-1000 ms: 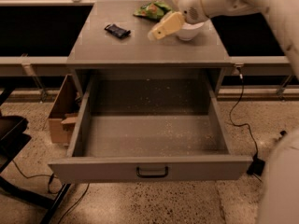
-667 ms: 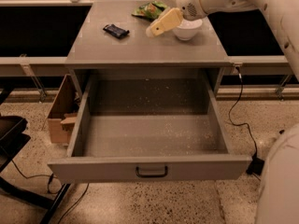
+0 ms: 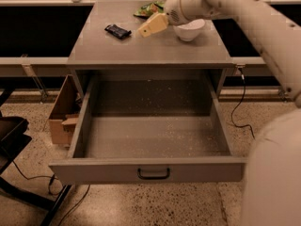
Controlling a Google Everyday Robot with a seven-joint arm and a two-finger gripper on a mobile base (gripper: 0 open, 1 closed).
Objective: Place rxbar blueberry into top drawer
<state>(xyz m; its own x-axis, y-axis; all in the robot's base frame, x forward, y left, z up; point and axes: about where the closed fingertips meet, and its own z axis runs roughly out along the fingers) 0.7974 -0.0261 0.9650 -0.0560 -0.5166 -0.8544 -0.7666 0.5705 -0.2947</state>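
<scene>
The rxbar blueberry [image 3: 117, 30], a small dark flat bar, lies on the grey table top [image 3: 141, 51] at the back left. My gripper [image 3: 145, 30], cream-coloured, hangs well above the table top, a short way to the right of the bar and apart from it. Nothing shows in it. The top drawer [image 3: 150, 166] is pulled wide open below the table; its speckled grey inside holds nothing. Its black bar handle [image 3: 153, 174] faces the camera.
A white bowl [image 3: 189, 29] stands on the table right of the gripper, under my arm. A green chip bag [image 3: 149, 8] lies at the back edge. A cardboard box [image 3: 61, 119] sits on the floor left of the drawer, a black cable [image 3: 240, 102] hangs at right.
My gripper has moved left across the table top, away from the bowl and closer to the dark bar. The bar, bowl and drawer have not moved.
</scene>
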